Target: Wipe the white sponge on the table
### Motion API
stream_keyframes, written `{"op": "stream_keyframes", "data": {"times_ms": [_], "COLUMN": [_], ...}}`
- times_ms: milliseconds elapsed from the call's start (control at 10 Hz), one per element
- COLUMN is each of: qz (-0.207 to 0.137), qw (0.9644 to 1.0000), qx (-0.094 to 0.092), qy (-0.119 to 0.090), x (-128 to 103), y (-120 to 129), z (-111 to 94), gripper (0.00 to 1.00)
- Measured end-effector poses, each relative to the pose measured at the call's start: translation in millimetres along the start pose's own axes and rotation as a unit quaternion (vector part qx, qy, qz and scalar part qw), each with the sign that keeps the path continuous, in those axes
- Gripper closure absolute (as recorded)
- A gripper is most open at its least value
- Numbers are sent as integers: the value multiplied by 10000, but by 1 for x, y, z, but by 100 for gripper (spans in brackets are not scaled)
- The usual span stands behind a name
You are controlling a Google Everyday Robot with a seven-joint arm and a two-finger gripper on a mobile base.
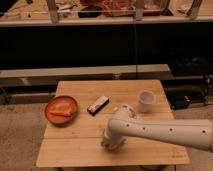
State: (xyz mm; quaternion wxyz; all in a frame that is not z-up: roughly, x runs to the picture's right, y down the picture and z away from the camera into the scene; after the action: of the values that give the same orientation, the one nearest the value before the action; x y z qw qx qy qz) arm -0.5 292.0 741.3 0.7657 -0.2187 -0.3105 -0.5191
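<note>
Pale-wood table (70,150): gripper (110,143) sits low over the front-middle planks, 1 arm (165,131) reaching in from the right; its grip state we cannot tell. We see no white sponge, and judge it hidden behind the arm, so its direction stays unresolved.

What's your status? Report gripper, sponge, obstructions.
Gripper low over table front, centre. Sponge not visible; arm may cover it. Bar, cup, bowl lie apart from gripper.
</note>
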Motion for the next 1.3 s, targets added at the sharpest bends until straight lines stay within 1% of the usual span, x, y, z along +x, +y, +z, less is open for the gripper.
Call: {"op": "stream_keyframes", "data": {"times_ms": [100, 300, 400, 600, 700, 900, 1100, 1300], "qz": [-56, -307, -429, -690, -837, -954, -1002, -962], "qw": [10000, 9995, 9990, 9974, 9961, 9949, 9943, 9946], "qx": [27, 38, 11, -43, -83, -115, -165, -222], "qy": [-23, -104, -137, -204, -247, -299, -316, -311], "x": [-1, -10, -16, -36, -50, -66, -85, -96], "y": [-9, -36, -45, -56, -56, -51, -35, -17], "z": [1, 7, 11, 18, 21, 24, 24, 22], "gripper": [96, 96, 96, 96, 96, 96, 96, 96]}}
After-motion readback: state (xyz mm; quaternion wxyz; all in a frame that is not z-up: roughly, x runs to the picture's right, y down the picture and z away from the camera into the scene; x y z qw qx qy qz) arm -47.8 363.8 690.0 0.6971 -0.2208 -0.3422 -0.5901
